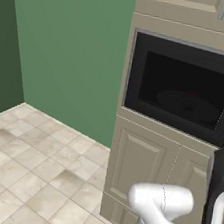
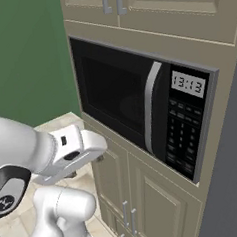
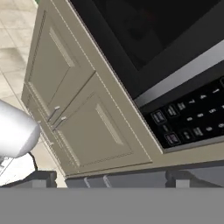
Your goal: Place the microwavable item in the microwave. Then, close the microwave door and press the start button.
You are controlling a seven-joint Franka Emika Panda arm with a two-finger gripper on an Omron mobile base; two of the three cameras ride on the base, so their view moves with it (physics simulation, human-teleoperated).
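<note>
The black microwave [image 2: 139, 104] sits in beige cabinetry with its door [image 1: 183, 88] shut flat against the front. Through the dark glass I make out the round turntable [image 1: 186, 103] and a dim shape with a reddish spot on it; I cannot tell whether that shape is the mug. A silver handle [image 2: 151, 108] runs down the door's right side, next to the button panel [image 2: 185, 128] with its clock. My gripper [image 2: 98, 144] hangs just below and left of the door, facing the lower cabinets and the button panel [image 3: 192, 118]. Its fingers are partly visible.
Beige cabinet doors [image 3: 87, 127] with small handles stand under the oven, and more cabinets [image 2: 132, 4] are above it. A green wall [image 1: 68, 42] and a tiled floor [image 1: 24, 172] lie to the left. A tall dark grey panel [image 2: 233, 157] rises at the right.
</note>
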